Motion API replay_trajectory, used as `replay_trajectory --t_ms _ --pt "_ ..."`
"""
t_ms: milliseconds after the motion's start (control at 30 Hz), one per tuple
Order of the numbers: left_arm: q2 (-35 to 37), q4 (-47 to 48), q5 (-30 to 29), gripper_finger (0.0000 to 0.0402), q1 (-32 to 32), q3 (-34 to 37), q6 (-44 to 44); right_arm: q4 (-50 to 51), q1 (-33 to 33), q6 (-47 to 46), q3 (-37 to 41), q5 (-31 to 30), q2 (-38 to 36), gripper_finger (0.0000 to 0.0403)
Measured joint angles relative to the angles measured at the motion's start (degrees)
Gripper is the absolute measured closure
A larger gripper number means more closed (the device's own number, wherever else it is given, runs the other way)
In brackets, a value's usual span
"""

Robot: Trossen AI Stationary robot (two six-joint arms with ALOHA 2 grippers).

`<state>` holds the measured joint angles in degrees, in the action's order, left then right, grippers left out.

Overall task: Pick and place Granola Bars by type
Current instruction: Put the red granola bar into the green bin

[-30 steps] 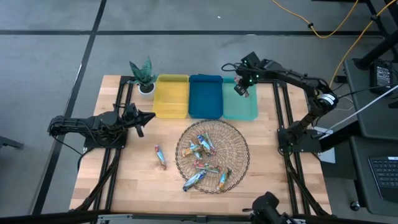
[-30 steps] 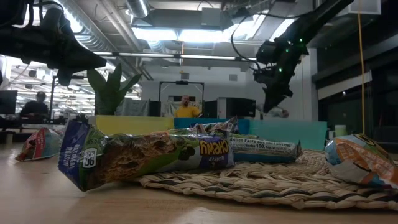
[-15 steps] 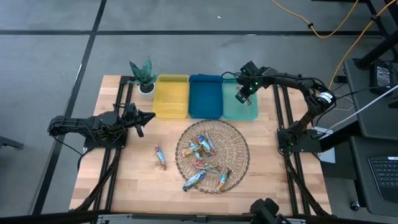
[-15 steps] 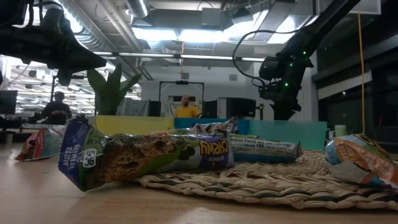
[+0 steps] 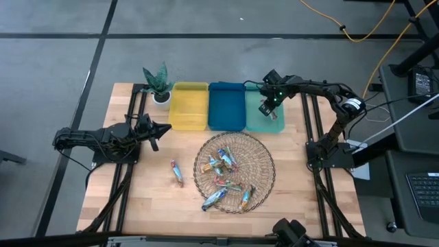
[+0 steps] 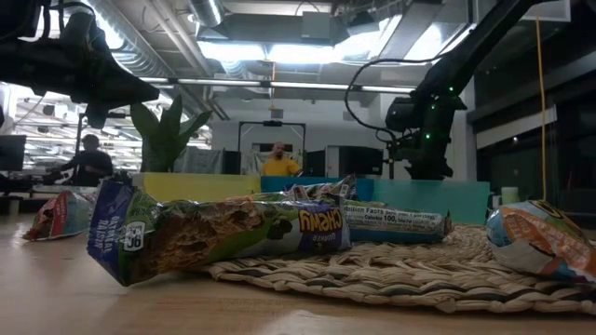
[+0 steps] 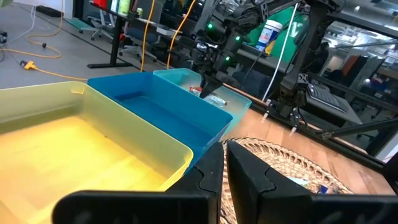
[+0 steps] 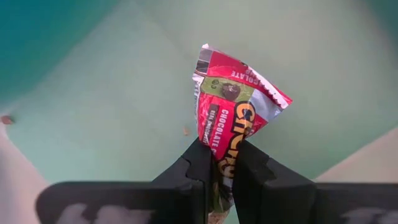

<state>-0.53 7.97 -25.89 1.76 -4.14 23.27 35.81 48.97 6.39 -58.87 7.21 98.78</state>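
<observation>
Now | right gripper (image 8: pixel 217 163) pinching red bar (image 8: pixel 233 115) over teal bin (image 5: pixel 264 115) | left gripper (image 5: pixel 152 130) pressed together

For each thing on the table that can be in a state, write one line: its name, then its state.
right gripper: shut on red bar, low in the teal bin
red bar: held, not released
left gripper: shut, holds nothing
teal bin: holds no loose bar
blue bin: empty
yellow bin: empty
wicker basket: holds several bars
</observation>
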Motion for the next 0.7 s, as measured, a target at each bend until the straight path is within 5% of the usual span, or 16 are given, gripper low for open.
replay_trajectory --t_ms 300,700 --pt "-0.01 0.02 -0.06 0.0386 0.0 -0.02 -0.02 -0.07 0.0 -0.11 0.0 0.45 0.0 0.0346" --pt "0.0 0.02 -0.13 0.0386 0.0 -0.01 -0.02 2.62 -0.59 -0.09 -1.24 0.51 -0.09 0.0249"
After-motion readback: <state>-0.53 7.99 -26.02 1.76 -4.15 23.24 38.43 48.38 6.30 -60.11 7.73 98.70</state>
